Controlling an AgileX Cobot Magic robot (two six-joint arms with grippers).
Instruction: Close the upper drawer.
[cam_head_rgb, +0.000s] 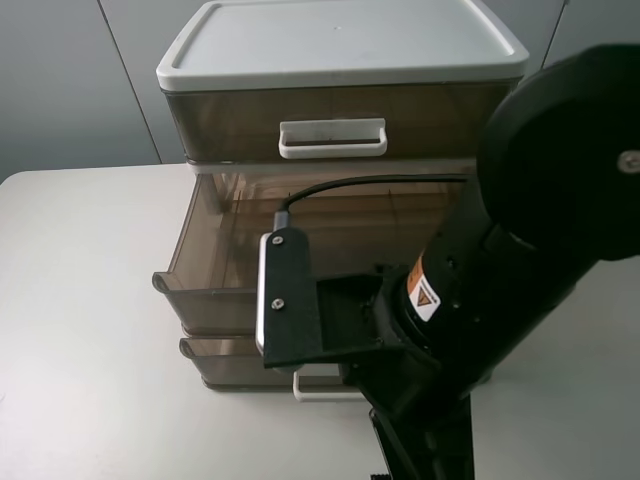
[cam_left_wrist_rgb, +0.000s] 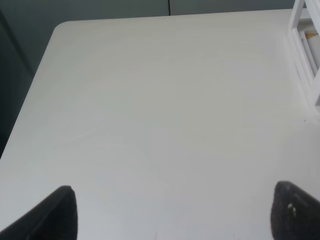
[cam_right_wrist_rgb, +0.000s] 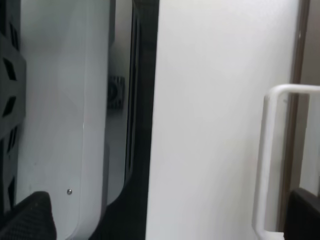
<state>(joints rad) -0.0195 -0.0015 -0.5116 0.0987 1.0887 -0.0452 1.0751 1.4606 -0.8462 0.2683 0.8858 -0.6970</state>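
The upper drawer, smoky-brown and shallow, stands pulled far out of the chest toward me. My right arm hangs in front of it and hides its handle in the high view. In the right wrist view the right gripper is open and empty, its fingertips wide apart, with a white loop handle by one fingertip; I cannot tell which drawer it belongs to. My left gripper is open and empty over bare table.
The taller top drawer with its white handle is shut under the white lid. The lowest drawer sticks out far too, its handle showing. The white table extends left of the chest. A grey wall stands behind.
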